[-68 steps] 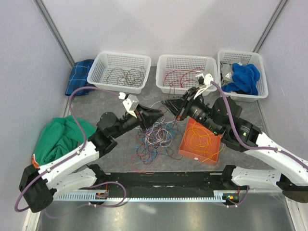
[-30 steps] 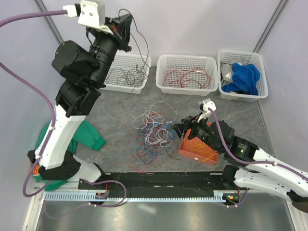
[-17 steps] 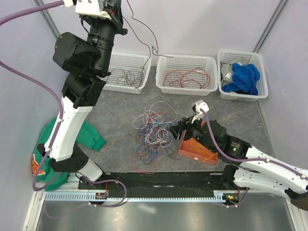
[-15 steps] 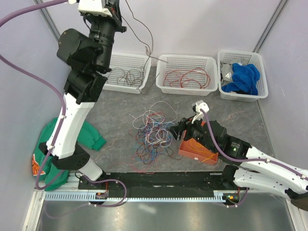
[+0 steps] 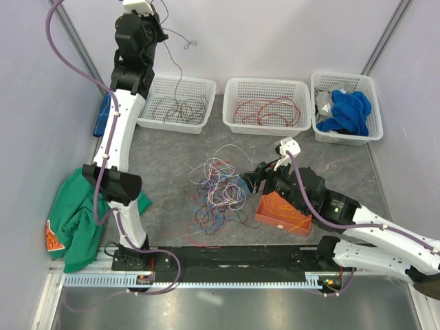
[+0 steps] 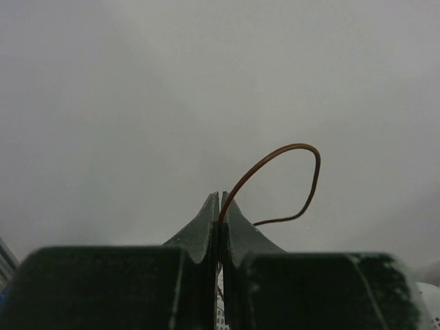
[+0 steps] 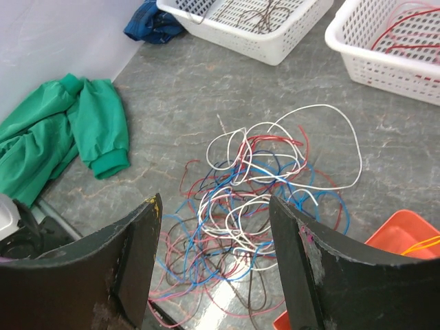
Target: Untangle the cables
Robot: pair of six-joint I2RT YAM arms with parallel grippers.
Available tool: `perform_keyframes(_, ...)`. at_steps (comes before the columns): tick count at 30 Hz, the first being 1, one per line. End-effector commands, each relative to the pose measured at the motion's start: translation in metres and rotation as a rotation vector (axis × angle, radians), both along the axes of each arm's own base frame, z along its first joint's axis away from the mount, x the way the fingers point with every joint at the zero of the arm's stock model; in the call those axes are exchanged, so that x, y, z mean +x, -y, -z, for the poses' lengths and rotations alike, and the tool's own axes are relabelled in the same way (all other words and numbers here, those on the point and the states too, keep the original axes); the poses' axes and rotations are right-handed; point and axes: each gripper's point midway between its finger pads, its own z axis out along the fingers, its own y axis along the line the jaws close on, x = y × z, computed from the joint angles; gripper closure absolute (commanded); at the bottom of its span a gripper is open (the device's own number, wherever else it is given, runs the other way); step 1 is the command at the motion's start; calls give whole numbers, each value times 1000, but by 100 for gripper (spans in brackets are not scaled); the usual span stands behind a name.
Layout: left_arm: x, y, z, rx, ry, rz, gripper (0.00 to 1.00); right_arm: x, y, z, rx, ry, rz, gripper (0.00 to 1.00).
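A tangle of cables (image 5: 220, 185) in white, blue, red, pink and dark brown lies on the grey table; the right wrist view has the tangle (image 7: 254, 199) straight ahead. My left gripper (image 5: 157, 29) is raised high against the back wall, shut on one dark brown cable (image 6: 302, 148). That brown cable (image 5: 180, 65) dangles over the left basket (image 5: 148, 110). In the left wrist view the left gripper (image 6: 220, 199) pinches it at the tips. My right gripper (image 5: 256, 177) hovers just right of the tangle. In its own view the right gripper (image 7: 214, 201) is open and holds nothing.
The left basket holds dark wires, the middle basket (image 5: 230, 113) red ones, and the right basket (image 5: 375, 103) blue and grey cloth. An orange tray (image 5: 265, 210) with orange and yellow wires sits under my right arm. A green cloth (image 5: 82, 206) and a blue cloth (image 5: 103, 113) lie at the left.
The left arm has stretched further toward the back wall, and the brown cable's free end has swung from near the middle basket to hang over the left basket. The right arm shifted only slightly.
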Motion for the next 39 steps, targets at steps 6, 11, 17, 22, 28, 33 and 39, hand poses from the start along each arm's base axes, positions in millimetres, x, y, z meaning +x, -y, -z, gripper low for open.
perform_keyframes(6,74,-38,48,-145,21,23,98,30,-7,-9,-61,37,64,28)
perform_keyframes(11,105,-38,98,-196,-55,47,98,49,-4,11,-90,-11,100,28)
perform_keyframes(17,110,-46,140,-148,-114,-7,57,53,4,24,-53,-60,121,28)
perform_keyframes(22,94,-51,113,-174,-105,-25,0,43,14,12,9,-46,124,28)
perform_keyframes(28,27,-39,54,-255,-47,52,0,36,28,4,34,-33,147,28)
perform_keyframes(33,-75,10,46,-309,-67,209,0,31,44,-2,71,-15,189,28)
perform_keyframes(39,-177,115,103,-180,-158,376,0,23,58,-8,108,7,207,28)
